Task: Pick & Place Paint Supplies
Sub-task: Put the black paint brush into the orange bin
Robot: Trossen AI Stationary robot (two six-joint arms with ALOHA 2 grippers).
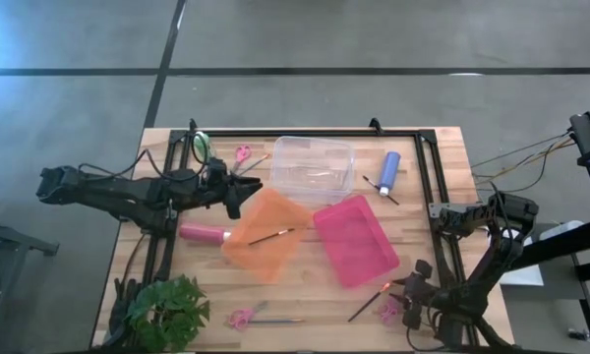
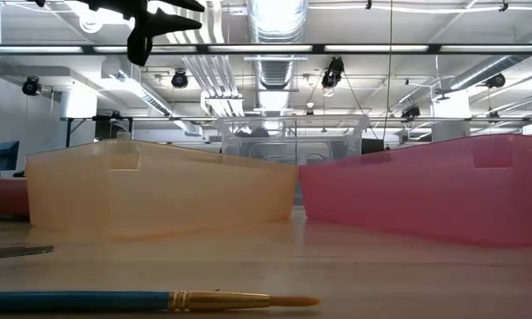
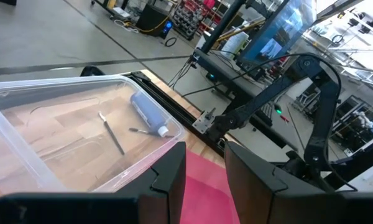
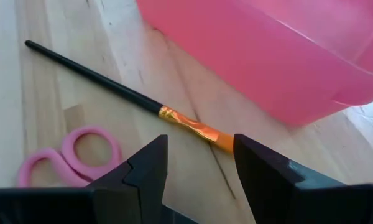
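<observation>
The left gripper [image 1: 244, 189] hangs above the table [image 1: 442, 162] near the orange bin's [image 1: 248, 241] far-left corner, its fingers [image 3: 168, 180] spread with nothing between them; the low view shows it high over that bin. The right gripper [image 1: 410, 285] sits low near the table's near-right corner, fingers [image 4: 143, 171] spread, straddling the orange ferrule of a black-handled brush [image 4: 99, 84] that lies flat on the wood just beside the pink bin [image 1: 369, 258]; the jaws have not closed on it; pink scissors [image 4: 74, 155] lie just beside that brush.

The three bins cluster mid-table: the clear bin [image 1: 275, 157] toward the far edge, the orange one to its near-left, the pink one to its near-right. One brush [image 1: 271, 236] lies inside the orange bin.

The pink-red bottle [image 1: 203, 233] lies on its side touching the orange bin's left wall; the blue bottle [image 1: 389, 171] lies right of the clear bin near the far-right corner, with a dark brush [image 1: 380, 189] beside it; the green bottle [image 1: 201, 146] sits near the far-left corner, partly behind the left arm. A second pair of pink scissors [image 1: 242, 153] lies left of the clear bin; a third pair [image 1: 240, 317] rests along the near edge with a blue-handled brush [image 2: 80, 301] beside it; a leafy plant [image 1: 167, 310] fills the near-left corner.
</observation>
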